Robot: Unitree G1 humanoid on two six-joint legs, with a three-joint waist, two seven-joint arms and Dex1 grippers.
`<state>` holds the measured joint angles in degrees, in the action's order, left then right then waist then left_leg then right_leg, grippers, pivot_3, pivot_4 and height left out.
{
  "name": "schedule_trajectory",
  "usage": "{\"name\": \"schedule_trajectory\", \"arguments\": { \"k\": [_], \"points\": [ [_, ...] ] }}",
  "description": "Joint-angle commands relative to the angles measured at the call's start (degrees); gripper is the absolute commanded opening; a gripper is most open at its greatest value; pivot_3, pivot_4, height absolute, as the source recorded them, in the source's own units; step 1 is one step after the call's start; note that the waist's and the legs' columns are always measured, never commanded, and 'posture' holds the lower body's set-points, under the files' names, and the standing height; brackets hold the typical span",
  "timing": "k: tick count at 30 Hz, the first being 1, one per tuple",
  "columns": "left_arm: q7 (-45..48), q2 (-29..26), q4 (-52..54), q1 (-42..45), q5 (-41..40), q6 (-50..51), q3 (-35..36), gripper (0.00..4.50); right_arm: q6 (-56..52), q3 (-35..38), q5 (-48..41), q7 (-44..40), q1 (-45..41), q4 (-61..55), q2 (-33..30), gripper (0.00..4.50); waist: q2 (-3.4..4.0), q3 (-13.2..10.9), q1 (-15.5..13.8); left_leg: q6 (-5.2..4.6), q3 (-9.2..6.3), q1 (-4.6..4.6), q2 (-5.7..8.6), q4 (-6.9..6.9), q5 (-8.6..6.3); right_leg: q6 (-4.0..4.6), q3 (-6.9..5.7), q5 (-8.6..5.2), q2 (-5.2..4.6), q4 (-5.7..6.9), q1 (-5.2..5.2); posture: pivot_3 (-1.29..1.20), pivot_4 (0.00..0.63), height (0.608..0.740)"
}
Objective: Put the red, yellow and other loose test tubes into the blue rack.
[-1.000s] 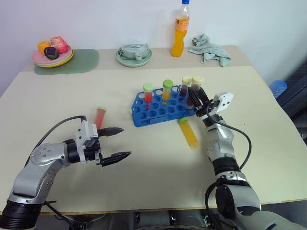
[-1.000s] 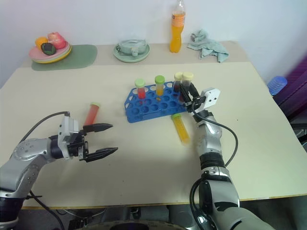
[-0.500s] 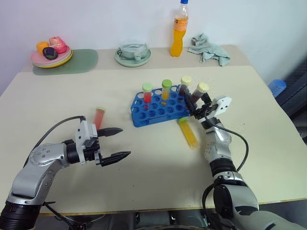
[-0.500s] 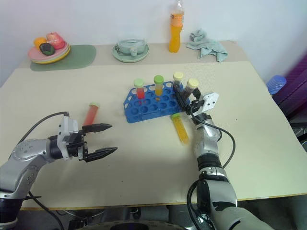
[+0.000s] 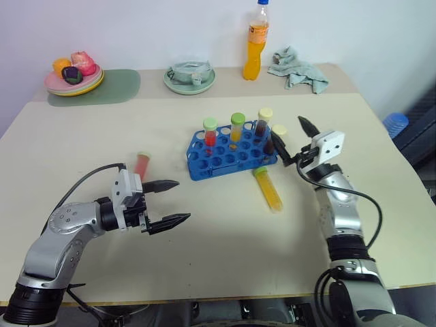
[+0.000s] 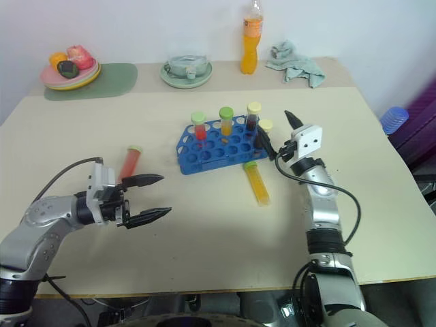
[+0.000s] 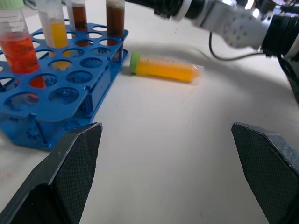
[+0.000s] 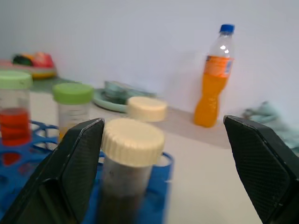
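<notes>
Just changed: I am watching the right gripper (image 5: 291, 142) letting go of the dark, cream-capped tube (image 5: 277, 137); a second ago its fingers were clamped on that tube above the rack's right end, and now the tube is standing in a corner hole at the 3 o'clock end of the blue rack (image 5: 228, 158) while the gripper is pulling back toward 4 o'clock.

Meaning for the task: I am counting four tubes upright in the rack — the red green-capped tube (image 5: 210, 131), the orange green-capped one (image 5: 236, 127), a dark cream-capped one (image 5: 264, 120) and the newly seated tube. Two are lying loose, so I judge the job a little over half done.

Loose tubes: the yellow tube (image 5: 268, 188) is lying flat just beside the rack at its 5 o'clock; the red tube (image 5: 142, 165) is lying well apart at the rack's 9 o'clock.

Right arm pose: the forearm is reaching up the table, wrist raised, both black fingers spread wide and empty, tips pointing toward the rack.

Left arm pose: the left gripper (image 5: 167, 202) is hovering over the table (image 5: 102, 136), fingers spread wide and holding nothing, near the red tube at its 5 o'clock.

Next call: I judge the red tube the natural pick for the left gripper.
</notes>
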<state>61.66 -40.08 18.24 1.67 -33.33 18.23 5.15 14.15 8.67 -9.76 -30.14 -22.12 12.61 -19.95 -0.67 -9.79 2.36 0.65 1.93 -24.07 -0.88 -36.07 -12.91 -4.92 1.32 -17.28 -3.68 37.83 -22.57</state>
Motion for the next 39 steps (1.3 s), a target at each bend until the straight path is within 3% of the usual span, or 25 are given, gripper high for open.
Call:
{"name": "schedule_trajectory", "arguments": {
  "k": [1, 5, 10, 17, 26, 33, 39],
  "points": [
    [1.0, 0.4, -0.1, 0.9, -0.3, -0.6, -0.5, 4.5, -15.8, 1.1, 2.9, 3.7, 5.4, -15.1, -5.4, 4.17, 0.0, 0.0, -0.4, 0.0, -0.01, -0.04, 0.0, 0.03, 0.0, 0.01, -0.01, -0.01, 0.0, -0.05, -0.01, 0.0, 0.15, 0.74],
    [2.2, 0.7, -1.4, 2.2, 0.1, -0.9, -1.5, 4.5, -39.9, 2.6, -7.9, -3.4, 11.3, -30.8, -15.2, 4.17, 0.02, 0.0, -1.3, -0.02, -0.01, -0.27, 0.0, -0.02, 0.0, 0.05, -0.02, -0.02, -0.04, -0.25, -0.1, 0.0, 0.15, 0.74],
    [4.4, 0.4, -3.3, 4.0, 0.7, -1.8, -2.4, 4.5, -62.3, 5.6, -20.2, -5.6, 10.2, -38.9, -22.0, 4.17, 0.02, 0.0, -1.3, -0.04, -0.01, -0.28, -0.06, -0.02, -0.01, 0.14, -0.11, 0.03, -0.04, -0.32, -0.12, 0.0, 0.15, 0.74],
    [6.0, 0.6, -4.9, 5.7, 1.9, -2.7, -3.3, 4.5, -90.2, 4.9, -31.7, -1.5, 0.5, -38.2, -22.3, 4.17, 0.01, 0.0, -1.4, -0.07, -0.01, -0.39, -0.06, -0.02, -0.02, 0.15, -0.13, 0.04, -0.04, -0.53, -0.13, 0.0, 0.15, 0.74],
    [5.3, 0.7, -3.7, 5.0, 1.8, -2.4, -3.3, 4.5, -97.0, -6.0, -27.3, 4.1, -10.7, -31.2, -19.6, 4.17, 0.01, 0.0, -1.3, -0.1, 0.01, -0.5, -0.05, 0.06, -0.03, 0.15, -0.15, 0.05, -0.04, -0.62, -0.25, 0.0, 0.15, 0.74],
    [4.1, 0.3, -2.3, 3.4, 1.6, -2.1, -2.6, 4.5, -103.0, -8.7, -25.5, 7.1, -17.5, -28.7, -15.5, 4.17, 0.01, 0.0, -1.3, -0.1, 0.01, -0.55, -0.05, 0.06, -0.03, 0.14, -0.15, 0.05, -0.04, -0.61, -0.31, 0.0, 0.15, 0.74],
    [3.1, 0.3, -1.1, 2.4, 1.4, -1.7, -2.4, 4.5, -105.3, -10.0, -24.5, 7.5, -18.3, -28.9, -14.7, 4.17, 0.01, 0.0, -1.3, -0.11, 0.01, -0.58, -0.05, 0.06, -0.04, 0.14, -0.16, 0.05, -0.05, -0.63, -0.31, 0.0, 0.15, 0.74]
  ]
}}
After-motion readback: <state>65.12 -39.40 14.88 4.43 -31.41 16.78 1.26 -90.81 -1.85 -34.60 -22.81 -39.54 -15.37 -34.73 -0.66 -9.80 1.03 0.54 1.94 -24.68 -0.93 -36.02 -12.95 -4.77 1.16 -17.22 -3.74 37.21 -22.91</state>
